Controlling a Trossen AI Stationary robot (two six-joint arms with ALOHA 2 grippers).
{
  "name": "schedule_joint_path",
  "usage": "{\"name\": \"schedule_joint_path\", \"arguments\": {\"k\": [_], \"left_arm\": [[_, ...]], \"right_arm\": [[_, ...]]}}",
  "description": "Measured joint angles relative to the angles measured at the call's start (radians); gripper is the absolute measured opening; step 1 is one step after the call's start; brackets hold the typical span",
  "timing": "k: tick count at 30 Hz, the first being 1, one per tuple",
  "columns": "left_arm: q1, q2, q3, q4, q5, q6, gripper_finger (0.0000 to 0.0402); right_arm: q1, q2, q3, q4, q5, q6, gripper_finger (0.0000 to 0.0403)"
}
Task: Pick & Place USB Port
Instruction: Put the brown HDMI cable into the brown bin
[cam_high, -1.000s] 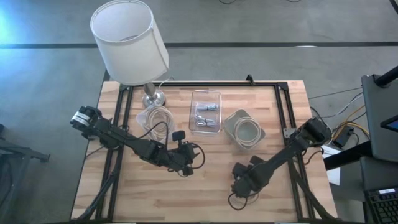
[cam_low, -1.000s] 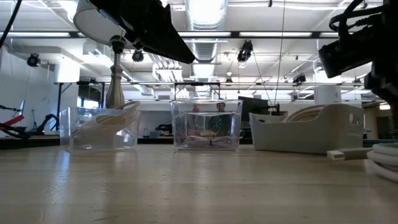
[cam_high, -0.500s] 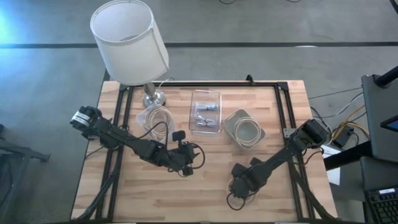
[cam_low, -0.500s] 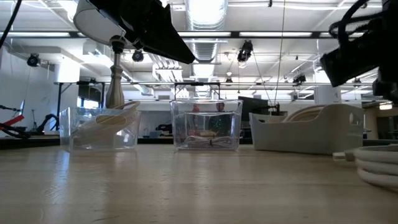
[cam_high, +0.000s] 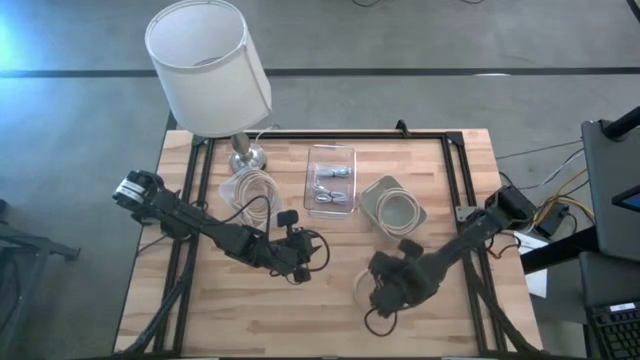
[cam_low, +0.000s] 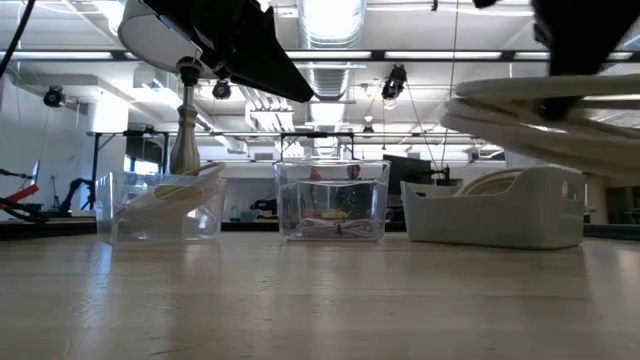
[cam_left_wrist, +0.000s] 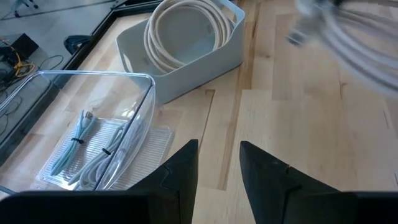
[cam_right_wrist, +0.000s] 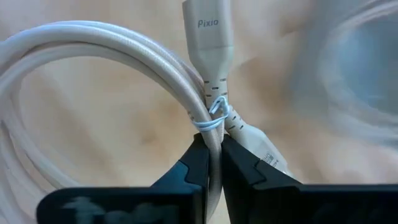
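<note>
Right wrist view is showing the white coiled cable (cam_right_wrist: 124, 74) pinched between the right gripper (cam_right_wrist: 213, 163) fingers, which are clamping the bundle just below its thin wire tie (cam_right_wrist: 214, 115); a plug marked "Pixio" (cam_right_wrist: 208, 28) is pointing away from the fingers. From above, the cable (cam_high: 362, 287) is sitting at the gripper (cam_high: 385, 290) over the near right part of the wooden table (cam_high: 250, 300), and the level camera is showing it hanging clear of the tabletop. The left gripper (cam_high: 297, 262) is waiting mid-table with its fingers (cam_left_wrist: 180, 174) parted and holding nothing. Beyond are standing a grey bin (cam_high: 393, 208) with a coil, a clear tray (cam_high: 331, 182) of small cables, another clear bin (cam_high: 250, 190) and a lamp (cam_high: 208, 65).
</note>
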Motion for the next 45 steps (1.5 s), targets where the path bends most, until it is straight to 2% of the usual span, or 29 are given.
{"name": "schedule_joint_path", "arguments": {"k": [8, 11, 24, 28, 31, 37, 45], "left_arm": [[0.000, 0.000, 0.000, 0.000, 0.000, 0.000, 0.0122], [0.000, 0.000, 0.000, 0.000, 0.000, 0.000, 0.0122], [0.000, 0.000, 0.000, 0.000, 0.000, 0.000, 0.0122], [0.000, 0.000, 0.000, 0.000, 0.000, 0.000, 0.0122], [0.000, 0.000, 0.000, -0.001, 0.000, 0.000, 0.0122], [0.000, 0.000, 0.000, -0.007, 0.000, 0.000, 0.0122], [0.000, 0.000, 0.000, -0.012, 0.000, -0.001, 0.0122]], "right_arm": [[-0.089, -0.014, 0.099, -0.286, 0.292, 0.008, 0.0020], [-0.149, -0.022, 0.105, -0.341, 0.340, 0.009, 0.0020], [-0.385, -0.030, 0.090, -0.365, 0.345, -0.017, 0.0020], [-0.428, -0.031, 0.089, -0.364, 0.303, -0.027, 0.0020], [-0.444, -0.031, 0.084, -0.365, 0.267, -0.053, 0.0020], [-0.450, -0.073, 0.046, -0.366, 0.266, -0.058, 0.0020], [-0.452, -0.165, -0.085, -0.365, 0.259, 0.047, 0.0020]]}}
